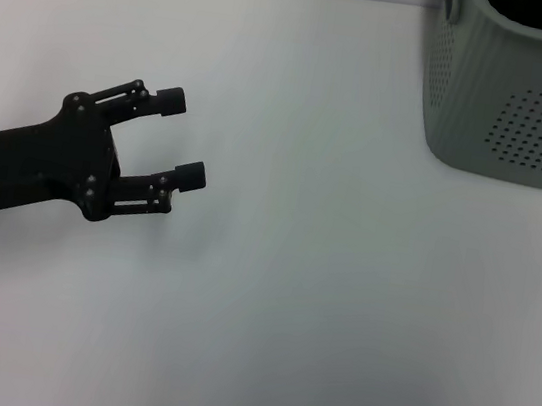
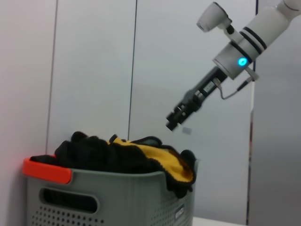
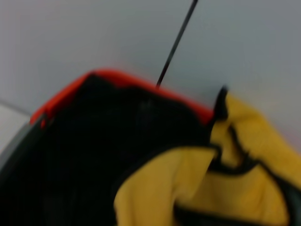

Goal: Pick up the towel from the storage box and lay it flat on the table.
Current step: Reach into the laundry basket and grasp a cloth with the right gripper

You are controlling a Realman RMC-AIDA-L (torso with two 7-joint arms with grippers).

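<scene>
Your left gripper (image 1: 179, 140) sits w/ fingers spread wide, holding nothing, low over the table (image 1: 318, 301). Right gripper (image 2: 173, 122) hangs above the storage box (image 2: 117, 197); can't tell its state. Towel (image 2: 164, 160) lies bunched inside. No readable writing.

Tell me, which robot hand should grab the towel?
Probably the right hand: it hangs above the storage box, near the yellow towel. The left hand is open over the table, far away.
</scene>
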